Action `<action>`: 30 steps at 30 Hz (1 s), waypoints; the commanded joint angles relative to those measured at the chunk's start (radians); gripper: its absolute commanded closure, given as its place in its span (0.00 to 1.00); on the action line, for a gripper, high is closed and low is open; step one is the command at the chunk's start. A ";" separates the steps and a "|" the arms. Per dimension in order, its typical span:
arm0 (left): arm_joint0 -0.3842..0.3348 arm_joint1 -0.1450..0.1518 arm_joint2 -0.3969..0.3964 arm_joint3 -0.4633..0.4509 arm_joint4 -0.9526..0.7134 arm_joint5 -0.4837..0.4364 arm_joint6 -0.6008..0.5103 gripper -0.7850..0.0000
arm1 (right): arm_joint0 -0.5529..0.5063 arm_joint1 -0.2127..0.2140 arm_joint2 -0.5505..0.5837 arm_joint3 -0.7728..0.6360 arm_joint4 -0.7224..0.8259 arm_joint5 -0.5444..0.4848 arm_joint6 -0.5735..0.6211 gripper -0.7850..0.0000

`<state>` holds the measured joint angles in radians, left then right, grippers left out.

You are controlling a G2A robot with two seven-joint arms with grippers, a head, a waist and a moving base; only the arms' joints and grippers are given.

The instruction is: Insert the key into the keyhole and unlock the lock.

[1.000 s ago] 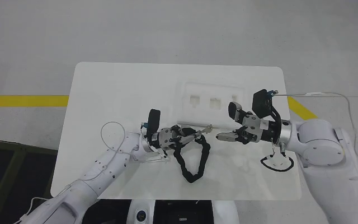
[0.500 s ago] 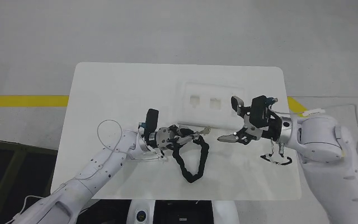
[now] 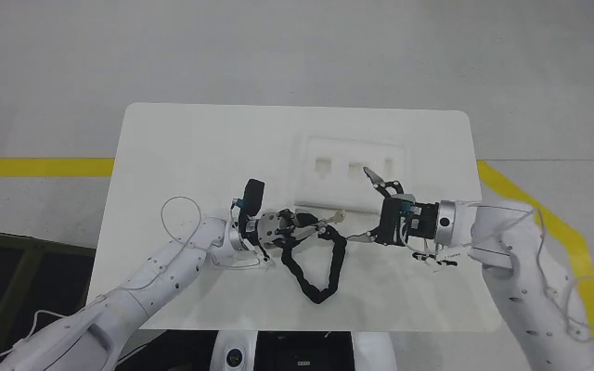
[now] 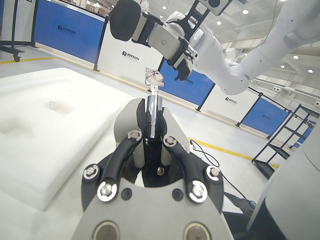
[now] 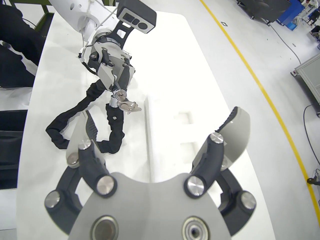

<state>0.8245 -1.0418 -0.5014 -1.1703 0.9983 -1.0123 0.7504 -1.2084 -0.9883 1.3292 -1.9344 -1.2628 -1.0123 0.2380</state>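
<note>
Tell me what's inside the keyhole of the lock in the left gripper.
A silver key stands in the chrome lock cylinder; its head and ring show, most of its blade is hidden inside.

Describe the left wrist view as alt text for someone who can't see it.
The left gripper clamps a chrome lock cylinder, with a key and its ring sticking out of the end. Beyond the key the right gripper hangs open; a white foam tray lies beside them.
</note>
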 commanded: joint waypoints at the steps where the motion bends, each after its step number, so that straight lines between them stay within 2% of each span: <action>1: -0.015 0.005 0.023 -0.001 -0.032 0.000 -0.008 1.00 | 0.012 0.001 -0.028 0.013 -0.041 0.000 -0.040 0.00; 4: -0.033 0.012 0.055 -0.009 -0.074 0.000 -0.024 1.00 | 0.026 0.003 -0.056 0.030 -0.086 0.000 -0.079 0.00; 5: -0.038 0.015 0.065 -0.010 -0.087 0.000 -0.029 1.00 | 0.030 0.004 -0.061 0.034 -0.094 0.000 -0.091 0.09; 6: -0.044 0.017 0.074 -0.010 -0.097 0.000 -0.034 1.00 | 0.034 0.005 -0.068 0.039 -0.102 0.000 -0.101 0.30; 7: -0.048 0.019 0.082 -0.011 -0.107 0.000 -0.038 1.00 | 0.036 0.005 -0.074 0.042 -0.110 0.000 -0.107 0.56; 8: -0.053 0.021 0.089 -0.012 -0.116 0.000 -0.040 1.00 | 0.039 0.006 -0.078 0.046 -0.117 0.000 -0.113 0.62; 11: -0.064 0.028 0.107 -0.015 -0.137 0.000 -0.045 1.00 | 0.046 0.009 -0.086 0.056 -0.127 0.000 -0.129 0.68; 14: -0.071 0.033 0.123 -0.016 -0.150 0.000 -0.045 1.00 | 0.047 0.012 -0.085 0.057 -0.131 0.000 -0.141 0.66; 17: -0.077 0.037 0.136 -0.018 -0.161 0.000 -0.041 1.00 | 0.047 0.015 -0.086 0.055 -0.138 0.000 -0.148 0.70; 20: -0.081 0.040 0.147 -0.019 -0.170 0.000 -0.036 1.00 | 0.047 0.018 -0.090 0.053 -0.141 0.000 -0.151 0.84; 25: -0.086 0.042 0.163 -0.019 -0.174 0.000 -0.028 1.00 | 0.049 0.025 -0.097 0.048 -0.140 0.000 -0.156 1.00; 30: -0.098 0.044 0.170 -0.011 -0.157 0.000 -0.034 1.00 | 0.055 0.032 -0.116 0.049 -0.123 0.000 -0.148 1.00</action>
<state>0.7314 -0.9989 -0.3308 -1.1849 0.8287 -1.0123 0.7232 -1.1548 -0.9575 1.2176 -1.8865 -1.3929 -1.0123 0.0876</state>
